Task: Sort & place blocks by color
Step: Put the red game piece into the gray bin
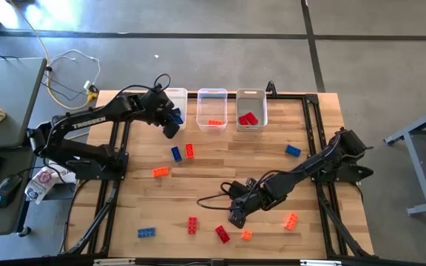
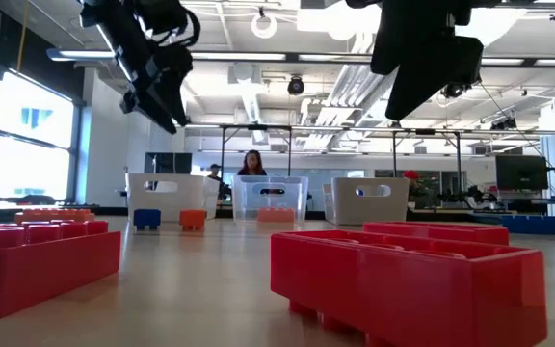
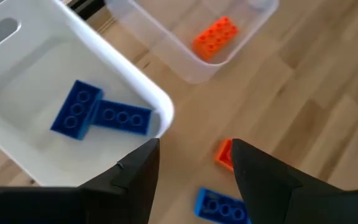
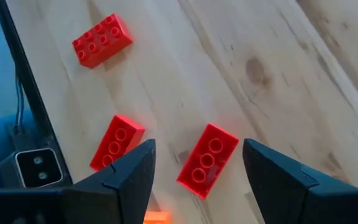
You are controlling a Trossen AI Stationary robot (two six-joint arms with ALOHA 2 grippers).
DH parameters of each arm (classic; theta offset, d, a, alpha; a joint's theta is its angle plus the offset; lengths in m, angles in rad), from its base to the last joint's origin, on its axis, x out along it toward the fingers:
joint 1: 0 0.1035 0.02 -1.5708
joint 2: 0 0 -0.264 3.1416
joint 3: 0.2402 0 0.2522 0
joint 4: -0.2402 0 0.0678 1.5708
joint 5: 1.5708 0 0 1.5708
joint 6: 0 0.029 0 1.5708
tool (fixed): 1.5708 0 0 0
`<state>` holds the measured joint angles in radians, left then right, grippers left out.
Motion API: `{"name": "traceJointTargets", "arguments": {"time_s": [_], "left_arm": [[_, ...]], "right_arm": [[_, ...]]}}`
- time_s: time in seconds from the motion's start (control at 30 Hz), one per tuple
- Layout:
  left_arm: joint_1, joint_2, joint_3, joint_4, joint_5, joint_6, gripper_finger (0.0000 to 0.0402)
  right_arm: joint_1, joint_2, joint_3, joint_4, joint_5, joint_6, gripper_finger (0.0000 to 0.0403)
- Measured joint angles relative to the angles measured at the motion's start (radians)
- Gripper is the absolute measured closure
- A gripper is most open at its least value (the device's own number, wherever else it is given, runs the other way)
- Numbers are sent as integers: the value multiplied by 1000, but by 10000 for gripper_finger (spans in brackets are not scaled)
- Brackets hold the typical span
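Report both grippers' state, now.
Left gripper: jaws open, empty, by the blue bin.
Right gripper: jaws open, empty, above a red block.

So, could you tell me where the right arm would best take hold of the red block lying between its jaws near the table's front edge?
Probably across its two long sides, coming straight down from above. The red block lies flat, studs down, so the long smooth sides are free. It sits slantwise between the open jaws of the right gripper, so the wrist may need turning to square up with it.
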<state>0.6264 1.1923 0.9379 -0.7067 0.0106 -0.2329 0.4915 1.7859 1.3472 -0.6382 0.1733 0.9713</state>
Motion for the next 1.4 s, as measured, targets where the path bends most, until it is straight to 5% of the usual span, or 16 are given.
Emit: {"name": "traceJointTargets", "arguments": {"time_s": [0.23,0.5,1.4], "left_arm": [[-29,-47,0,-1,4,-42,216],[-57,-49,0,-7,4,-45,216],[-80,-48,0,-7,1,-132,216]], "right_arm": [[3,0,31,10,-15,20,176],[29,1,145,-123,83,45,176],[59,173,144,-196,132,149,176]]}}
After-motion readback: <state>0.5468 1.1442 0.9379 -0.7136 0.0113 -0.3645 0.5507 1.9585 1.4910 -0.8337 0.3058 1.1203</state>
